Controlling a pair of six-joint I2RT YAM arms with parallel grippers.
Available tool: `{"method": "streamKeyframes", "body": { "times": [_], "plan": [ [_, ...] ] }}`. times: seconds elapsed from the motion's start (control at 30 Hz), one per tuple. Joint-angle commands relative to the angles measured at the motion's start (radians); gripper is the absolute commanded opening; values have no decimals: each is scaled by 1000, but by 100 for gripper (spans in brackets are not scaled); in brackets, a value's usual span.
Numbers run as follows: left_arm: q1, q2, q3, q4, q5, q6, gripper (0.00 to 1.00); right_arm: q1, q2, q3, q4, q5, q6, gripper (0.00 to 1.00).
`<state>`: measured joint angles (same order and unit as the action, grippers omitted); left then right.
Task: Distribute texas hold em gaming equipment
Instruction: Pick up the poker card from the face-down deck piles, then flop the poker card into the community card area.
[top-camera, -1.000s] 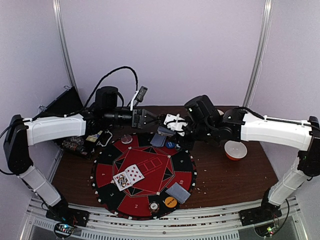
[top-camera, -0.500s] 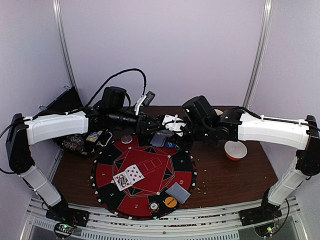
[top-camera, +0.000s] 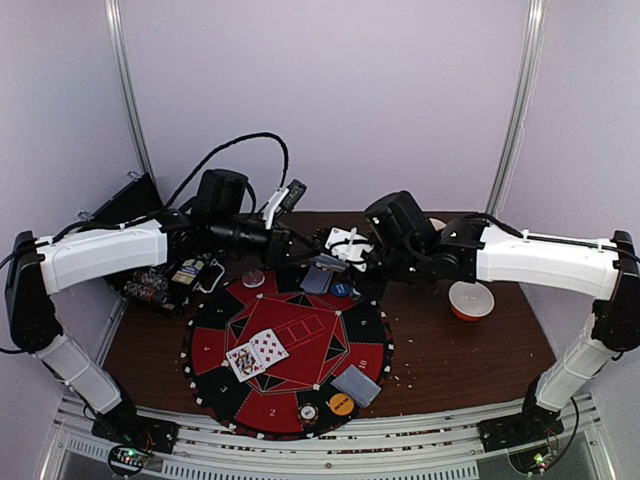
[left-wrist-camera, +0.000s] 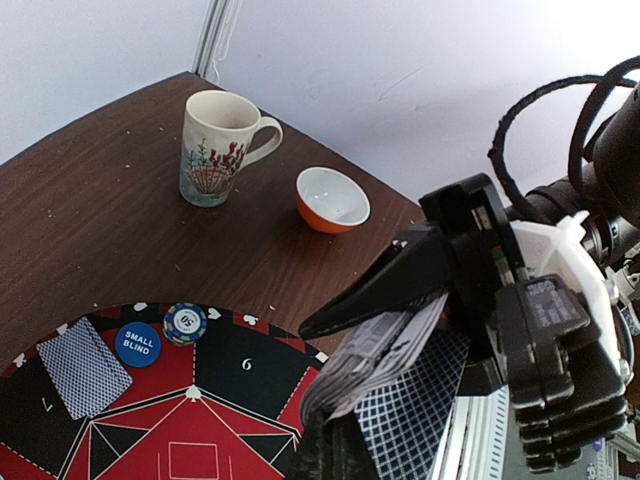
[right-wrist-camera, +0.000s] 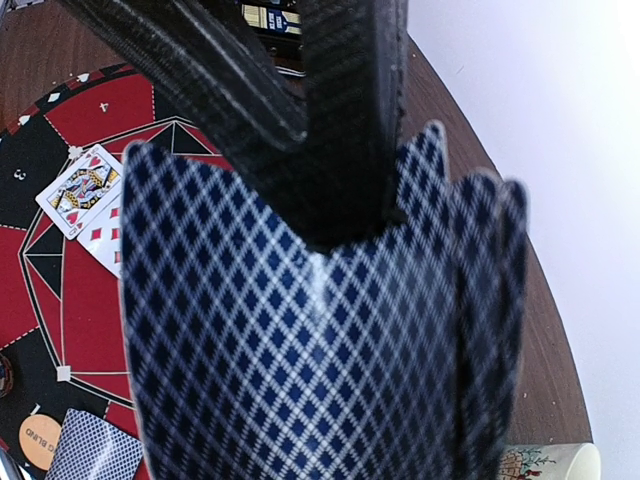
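My right gripper (top-camera: 338, 260) is shut on a deck of blue-diamond-backed playing cards (left-wrist-camera: 395, 350), held above the far edge of the round red-and-black poker mat (top-camera: 205, 345). That deck (right-wrist-camera: 300, 350) fills the right wrist view. My left gripper (top-camera: 300, 250) meets the deck from the left and is shut on a card at its lower edge (left-wrist-camera: 335, 440). On the mat lie two face-up cards (top-camera: 257, 352), face-down cards (top-camera: 357, 384) (left-wrist-camera: 83, 368), a blue "small blind" button (left-wrist-camera: 138, 343), a blue chip stack (left-wrist-camera: 185, 322), an orange button (top-camera: 341, 404) and a whitish chip (top-camera: 254, 278).
A white-and-orange bowl (top-camera: 470, 299) and a patterned mug (left-wrist-camera: 213, 147) stand on the brown table at the back right. Boxes and cables (top-camera: 165, 285) crowd the left side by the mat. Both arms meet over the mat's far edge.
My left gripper moved right to the deck and went from open to shut on its edge. The right gripper kept holding the deck almost still.
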<state>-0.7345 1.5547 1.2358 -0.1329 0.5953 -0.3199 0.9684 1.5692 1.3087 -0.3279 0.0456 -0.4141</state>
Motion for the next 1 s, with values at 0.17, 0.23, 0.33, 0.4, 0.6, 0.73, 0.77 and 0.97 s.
{"method": "streamKeyframes", "body": {
  "times": [0.17,0.23,0.33,0.4,0.6,0.73,0.77,0.97],
  "plan": [
    [18,-51,4,-23,-14,22,0,2,-32,-1,6,14,0,29],
    [23,-61,2,-27,-6,22,0,-9,-37,-8,7,17,5,29],
    [31,-83,-6,-32,2,25,0,-27,-49,-22,9,20,14,29],
    [35,-96,-9,-37,6,33,0,-37,-55,-32,9,20,20,29],
    [64,-119,9,-100,13,60,0,-84,-72,-58,-1,29,36,29],
    [128,-147,24,-180,-110,94,0,-119,-89,-79,-16,49,43,28],
    [131,-146,36,-222,-199,121,0,-125,-94,-83,-20,56,44,29],
    [79,-33,87,-429,-770,231,0,-141,-123,-101,-31,68,50,29]
  ]
}}
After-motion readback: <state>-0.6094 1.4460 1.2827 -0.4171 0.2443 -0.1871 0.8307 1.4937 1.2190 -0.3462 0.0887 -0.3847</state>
